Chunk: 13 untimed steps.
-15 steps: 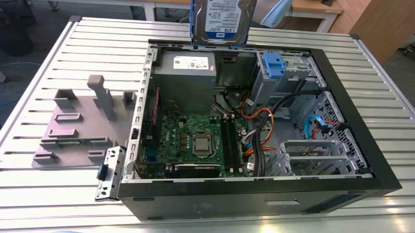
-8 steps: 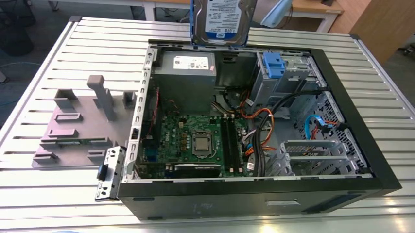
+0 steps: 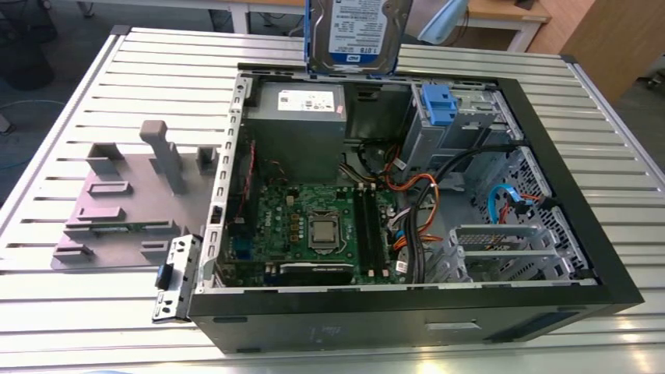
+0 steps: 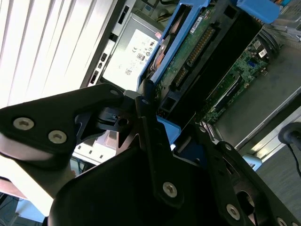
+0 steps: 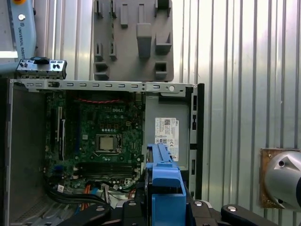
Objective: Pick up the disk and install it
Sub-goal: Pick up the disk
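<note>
The disk (image 3: 357,35), a silver drive with a blue-and-white label and blue rails, hangs upright in the air over the far wall of the open computer case (image 3: 416,312) in the exterior view. In the second wrist view my gripper (image 4: 171,125) is shut on the disk (image 4: 188,52), its black fingers (image 4: 146,117) pressing on the blue rails, with the drive's circuit-board side showing. The first wrist view looks down the disk's blue rail (image 5: 162,181) into the case, with the gripper (image 5: 162,209) clamped around it.
Inside the case lie the grey power-supply box (image 3: 299,109), the motherboard (image 3: 311,226), cables (image 3: 416,202) and a drive bay with a blue latch (image 3: 438,105). A grey fixture plate (image 3: 124,202) rests on the slatted table (image 3: 83,312) at the exterior view's left.
</note>
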Each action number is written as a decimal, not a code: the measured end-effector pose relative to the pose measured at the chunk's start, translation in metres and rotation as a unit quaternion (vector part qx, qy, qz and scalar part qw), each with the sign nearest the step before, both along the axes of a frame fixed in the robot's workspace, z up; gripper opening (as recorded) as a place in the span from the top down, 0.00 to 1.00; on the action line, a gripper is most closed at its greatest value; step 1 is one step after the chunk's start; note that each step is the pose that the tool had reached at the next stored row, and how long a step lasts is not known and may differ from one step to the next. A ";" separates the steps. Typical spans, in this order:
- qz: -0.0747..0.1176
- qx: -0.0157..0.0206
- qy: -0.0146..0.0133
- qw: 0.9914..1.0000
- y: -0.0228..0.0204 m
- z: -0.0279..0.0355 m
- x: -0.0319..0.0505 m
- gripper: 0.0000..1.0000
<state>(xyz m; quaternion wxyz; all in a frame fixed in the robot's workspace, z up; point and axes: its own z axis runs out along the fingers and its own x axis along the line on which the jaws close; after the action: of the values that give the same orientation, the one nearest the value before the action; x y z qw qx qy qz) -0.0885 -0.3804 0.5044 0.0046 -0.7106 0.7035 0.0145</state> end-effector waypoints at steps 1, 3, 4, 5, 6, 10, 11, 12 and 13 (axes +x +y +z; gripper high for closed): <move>0.000 0.000 0.000 1.000 -0.0002 0.0000 0.0000 0.64; 0.000 0.000 0.000 1.000 -0.0042 -0.0001 0.0000 0.64; 0.000 0.000 0.000 1.000 -0.0044 -0.0002 0.0000 0.64; 0.000 0.000 0.000 1.000 -0.0045 -0.0001 0.0000 0.64; 0.000 0.000 0.000 1.000 -0.0047 -0.0001 0.0000 0.64; 0.000 0.000 0.000 1.000 -0.0058 -0.0002 0.0000 0.64; 0.000 0.000 0.000 1.000 -0.0060 -0.0002 0.0000 0.64; 0.000 0.000 0.000 1.000 -0.0066 -0.0002 0.0000 0.64; 0.000 0.000 0.000 1.000 -0.0068 -0.0002 0.0000 0.64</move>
<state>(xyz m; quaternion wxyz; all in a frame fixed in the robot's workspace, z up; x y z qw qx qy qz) -0.0885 -0.3872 0.5042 0.0046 -0.7106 0.7034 0.0145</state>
